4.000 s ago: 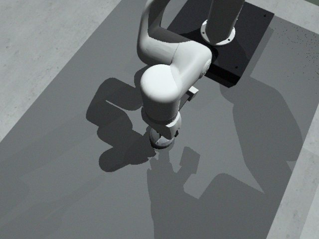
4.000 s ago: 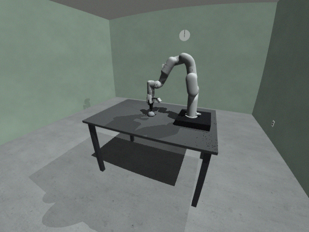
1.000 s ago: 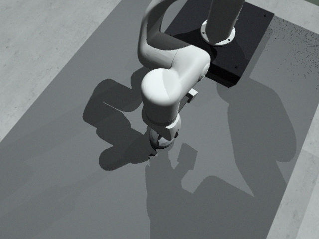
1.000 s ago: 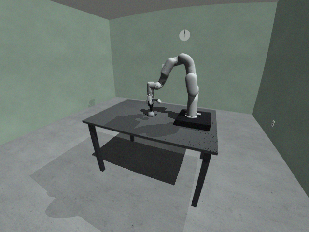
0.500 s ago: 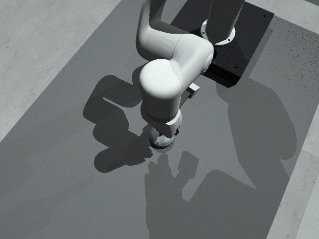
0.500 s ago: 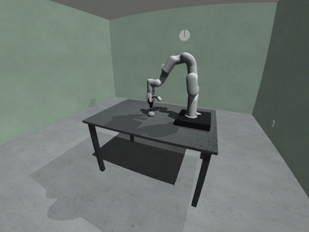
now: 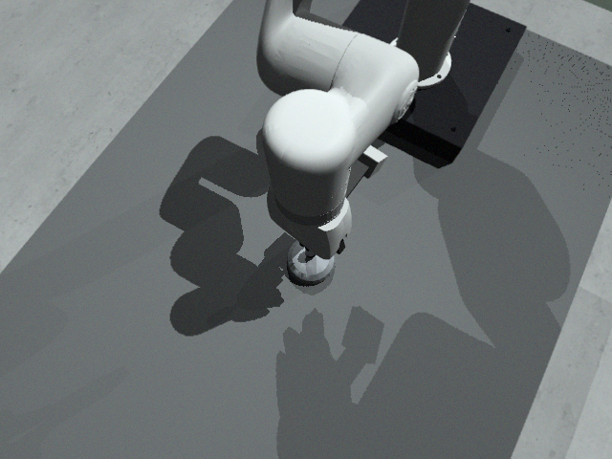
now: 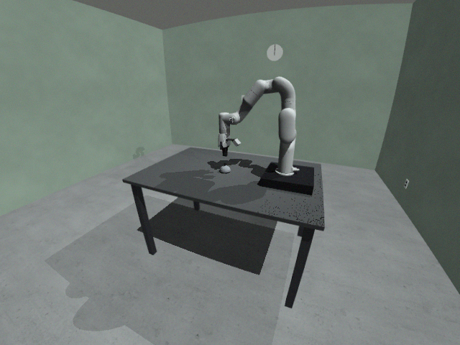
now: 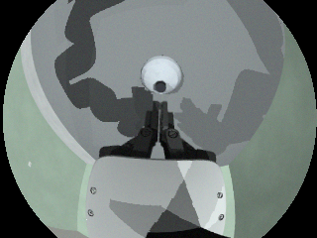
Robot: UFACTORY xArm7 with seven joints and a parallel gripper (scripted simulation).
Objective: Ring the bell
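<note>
The silver dome bell (image 7: pixel 316 273) (image 8: pixel 225 169) (image 9: pixel 169 70) stands upright on the dark table (image 7: pixel 123 237) (image 8: pixel 297 215). Its dark button (image 9: pixel 158 86) shows on top in the wrist view. My gripper (image 7: pixel 309 254) (image 8: pixel 224 152) (image 9: pixel 159 110) is shut and empty, fingers pointing straight down. In the room view it hangs clearly above the bell, with a gap between the fingertips and the button. In the overhead view the wrist hides part of the bell's top.
The arm's black base plate (image 7: pixel 445 123) (image 8: pixel 293 182) lies at the back right of the table. Dark shadows of the arm fall around the bell. The table's edges are far from the bell.
</note>
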